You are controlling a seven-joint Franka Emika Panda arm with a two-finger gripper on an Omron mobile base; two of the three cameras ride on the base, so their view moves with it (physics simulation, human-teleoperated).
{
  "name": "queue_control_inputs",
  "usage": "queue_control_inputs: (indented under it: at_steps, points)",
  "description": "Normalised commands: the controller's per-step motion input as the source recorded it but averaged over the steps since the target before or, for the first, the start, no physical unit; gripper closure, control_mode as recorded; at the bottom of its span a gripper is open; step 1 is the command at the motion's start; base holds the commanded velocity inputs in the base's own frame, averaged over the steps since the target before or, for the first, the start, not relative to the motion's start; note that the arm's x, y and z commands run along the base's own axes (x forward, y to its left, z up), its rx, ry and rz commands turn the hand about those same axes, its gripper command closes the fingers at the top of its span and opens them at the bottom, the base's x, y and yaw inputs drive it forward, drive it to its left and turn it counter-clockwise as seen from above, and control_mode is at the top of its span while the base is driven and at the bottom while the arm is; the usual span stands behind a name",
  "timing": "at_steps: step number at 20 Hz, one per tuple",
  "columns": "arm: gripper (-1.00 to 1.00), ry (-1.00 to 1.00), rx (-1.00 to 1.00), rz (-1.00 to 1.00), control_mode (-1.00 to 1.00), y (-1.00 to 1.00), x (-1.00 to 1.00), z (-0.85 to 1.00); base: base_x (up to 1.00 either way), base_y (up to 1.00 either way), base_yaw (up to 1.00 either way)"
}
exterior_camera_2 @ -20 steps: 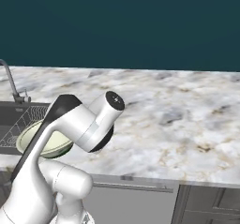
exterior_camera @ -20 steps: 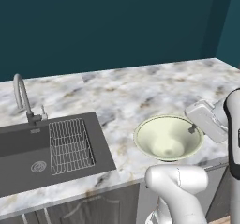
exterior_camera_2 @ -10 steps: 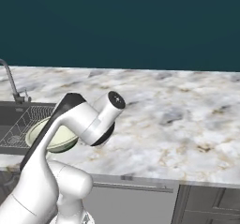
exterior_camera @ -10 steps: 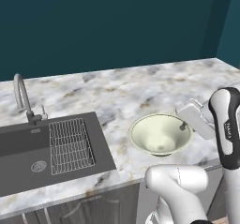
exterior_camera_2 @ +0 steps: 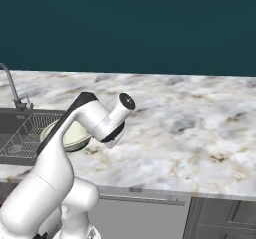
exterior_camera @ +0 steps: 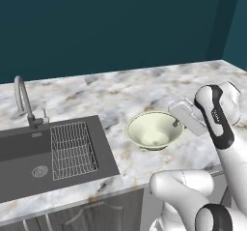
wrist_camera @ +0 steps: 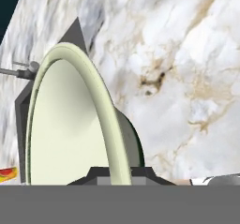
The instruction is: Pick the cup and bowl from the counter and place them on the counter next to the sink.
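In the centre of the left base view, the wide conical bowl with a pale cream-green inside (exterior_camera: 154, 129) sits just above or on the white-and-grey marble counter (exterior_camera: 111, 92), a little right of the dark grey recessed sink (exterior_camera: 29, 152). The two-finger gripper (exterior_camera: 174, 123) holds it at its right rim. In the hand view the rim (wrist_camera: 110, 138) passes between the dark finger tips, so the jaws are almost closed and pinch the thin wall. This edge grip probably lets the arm put the bowl down flat beside the basin.
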Motion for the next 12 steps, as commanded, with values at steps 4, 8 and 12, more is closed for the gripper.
queue_control_inputs:
  at_steps: [4,8,12]
  points:
    - [1.0,0.04,0.0,0.0,-1.0,0.17,0.43,-0.27,0.0,0.0,0.0]
    - [1.0,0.04,0.0,0.0,-1.0,0.21,0.21,-0.25,0.0,0.0,0.0]
    - [1.0,0.01,0.0,0.0,-1.0,0.22,0.07,-0.33,0.0,0.0,0.0]
